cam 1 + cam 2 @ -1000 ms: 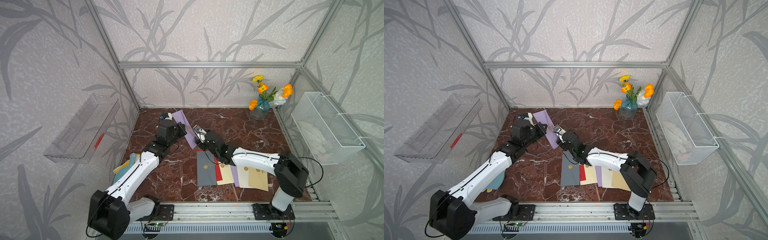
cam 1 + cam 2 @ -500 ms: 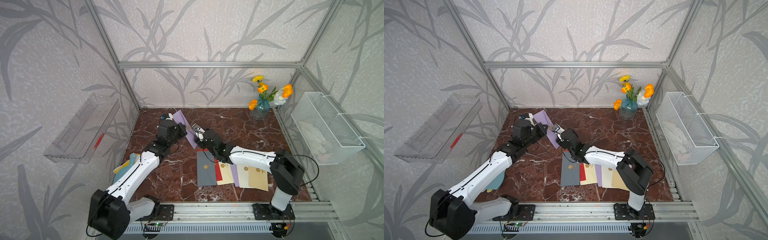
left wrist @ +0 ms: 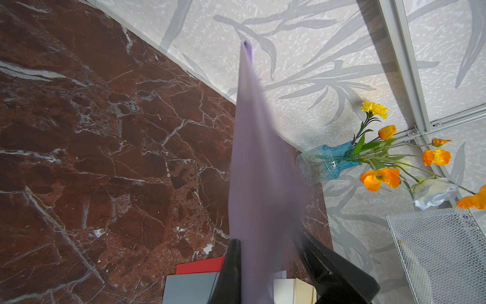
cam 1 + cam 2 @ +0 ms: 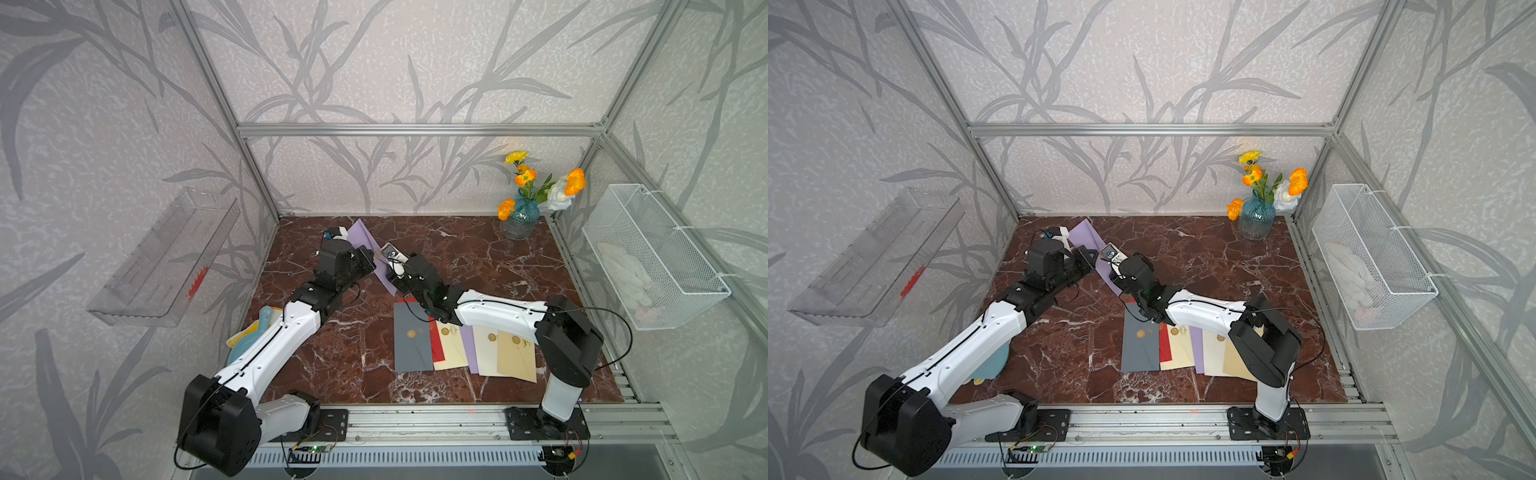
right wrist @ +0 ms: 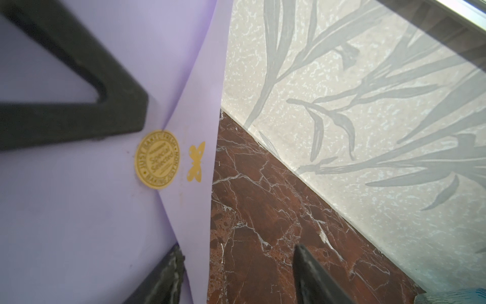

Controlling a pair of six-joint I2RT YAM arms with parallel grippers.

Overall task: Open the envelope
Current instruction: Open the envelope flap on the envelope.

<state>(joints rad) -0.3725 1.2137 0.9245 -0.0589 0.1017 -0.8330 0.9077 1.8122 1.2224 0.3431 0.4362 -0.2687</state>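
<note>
A lilac envelope [image 4: 365, 240] [image 4: 1084, 239] stands on edge above the back left of the marble table [image 4: 478, 266]. My left gripper [image 4: 371, 258] [image 3: 265, 237] is shut on it, and the paper rises from between its jaws [image 3: 260, 171]. My right gripper [image 4: 392, 271] [image 5: 238, 247] is open close beside it. In the right wrist view the envelope [image 5: 79, 210] shows its flap tip with a round gold seal [image 5: 157, 159] and a gold butterfly sticker [image 5: 195, 163]. The envelope's edge stands just inside the right gripper's gap, next to one finger [image 5: 168, 273].
Several flat envelopes lie in a row at the front right, a grey one [image 4: 411, 345] leftmost. A blue vase of flowers [image 4: 519, 220] stands at the back right. A wire basket [image 4: 648, 257] hangs on the right wall, a clear tray [image 4: 166, 257] on the left wall.
My right gripper has edged slightly closer to the lilac envelope. The left gripper has held the envelope almost still.
</note>
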